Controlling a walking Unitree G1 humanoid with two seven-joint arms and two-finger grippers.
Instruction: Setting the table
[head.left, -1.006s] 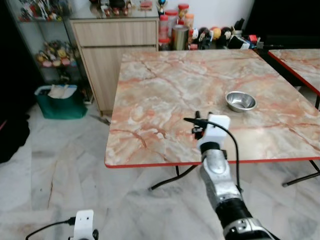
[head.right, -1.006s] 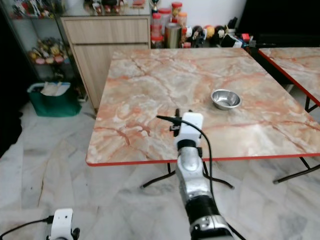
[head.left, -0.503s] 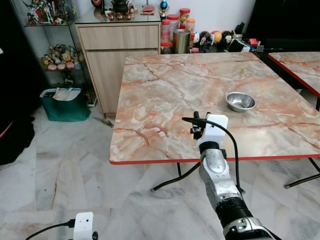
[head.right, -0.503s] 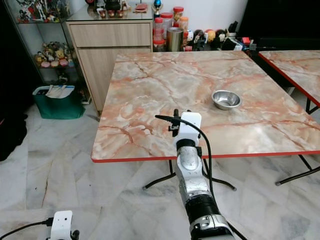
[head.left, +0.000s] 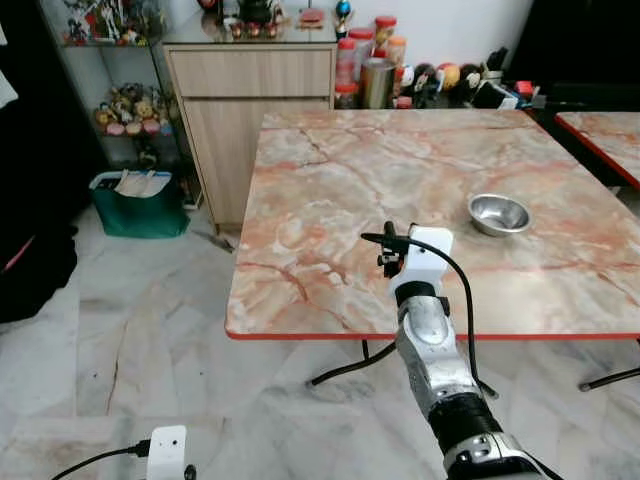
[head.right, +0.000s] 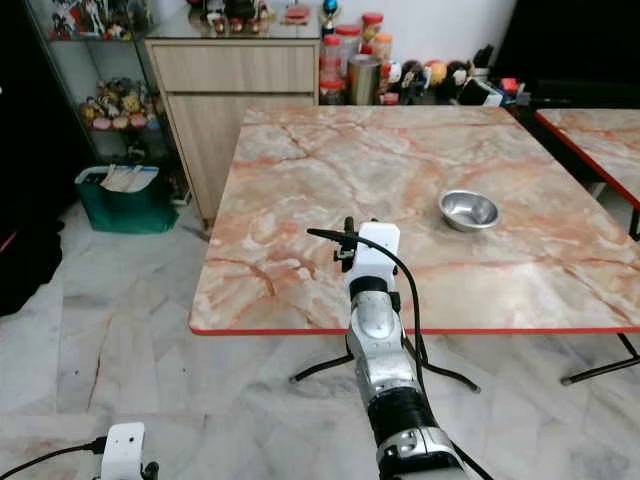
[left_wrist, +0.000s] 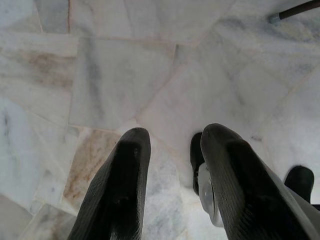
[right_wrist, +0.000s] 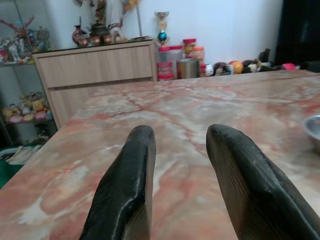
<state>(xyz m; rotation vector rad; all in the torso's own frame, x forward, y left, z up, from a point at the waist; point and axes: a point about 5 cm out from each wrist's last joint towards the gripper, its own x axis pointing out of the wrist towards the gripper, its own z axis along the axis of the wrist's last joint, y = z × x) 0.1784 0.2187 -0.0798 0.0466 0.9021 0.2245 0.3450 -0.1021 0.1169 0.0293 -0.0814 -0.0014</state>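
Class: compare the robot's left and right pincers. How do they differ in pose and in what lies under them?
The right pincer is raised over the marble table; the left pincer hangs low, pointing at the floor. Both are open and empty, with black fingers.

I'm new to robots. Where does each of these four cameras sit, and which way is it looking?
Left eye view: on the head, looking down at the marble table, steel bowl and raised right arm.
Right eye view: beside it, same scene; left wrist's camera box low on the left.
Left wrist view: looks down past open left gripper at the floor.
Right wrist view: looks across the table past open right gripper toward the cabinet.
Shared: table, bowl.
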